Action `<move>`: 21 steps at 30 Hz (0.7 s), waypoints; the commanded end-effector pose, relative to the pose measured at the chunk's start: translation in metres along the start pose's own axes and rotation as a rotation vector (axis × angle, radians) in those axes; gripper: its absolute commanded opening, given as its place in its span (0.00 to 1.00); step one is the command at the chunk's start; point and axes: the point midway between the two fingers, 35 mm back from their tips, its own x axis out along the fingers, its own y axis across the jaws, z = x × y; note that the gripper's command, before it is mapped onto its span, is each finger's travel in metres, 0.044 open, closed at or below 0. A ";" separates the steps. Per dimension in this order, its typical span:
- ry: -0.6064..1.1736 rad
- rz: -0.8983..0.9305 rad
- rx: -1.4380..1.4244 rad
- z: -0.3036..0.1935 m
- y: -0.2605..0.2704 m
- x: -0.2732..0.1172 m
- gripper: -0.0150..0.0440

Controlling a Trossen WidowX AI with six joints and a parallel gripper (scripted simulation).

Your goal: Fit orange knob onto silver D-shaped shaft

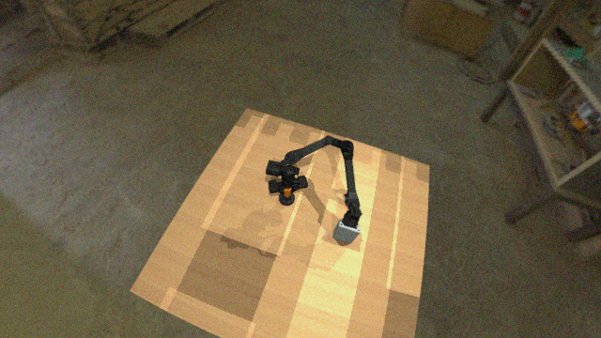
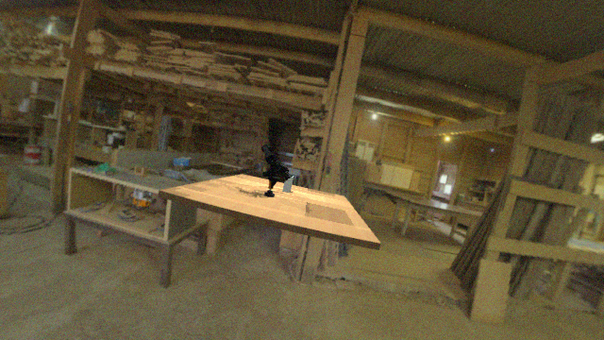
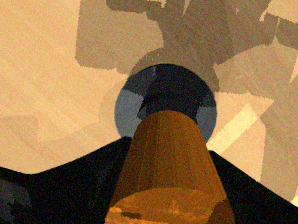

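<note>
The orange knob [image 1: 287,192] [image 3: 162,160] is held between the two black fingers of my gripper [image 1: 287,190] [image 3: 167,151], which is shut on it. The round pedestal [image 1: 286,201] [image 2: 269,194] [image 3: 129,114] is dark grey-blue and stands on the table. In the wrist view the knob's far end overlaps the pedestal's near part, and a dark shadow covers much of the pedestal's top. The silver shaft is not visible; the knob hides the place where it would show. The knob's hole is hidden too. I cannot tell whether the knob touches the pedestal.
The wooden table top [image 1: 225,291] [image 2: 264,214] carries the arm's grey base block [image 1: 346,233] [image 2: 288,184], to the right of the pedestal in the top and exterior views. The arm [image 1: 350,178] arches behind the pedestal in the top view. Shadows of the arm cross the table.
</note>
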 end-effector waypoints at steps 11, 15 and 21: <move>-0.001 0.004 -0.012 -0.002 0.001 0.000 0.25; -0.001 0.004 -0.012 -0.001 0.000 -0.004 0.25; -0.002 0.004 -0.127 0.000 0.000 -0.004 0.25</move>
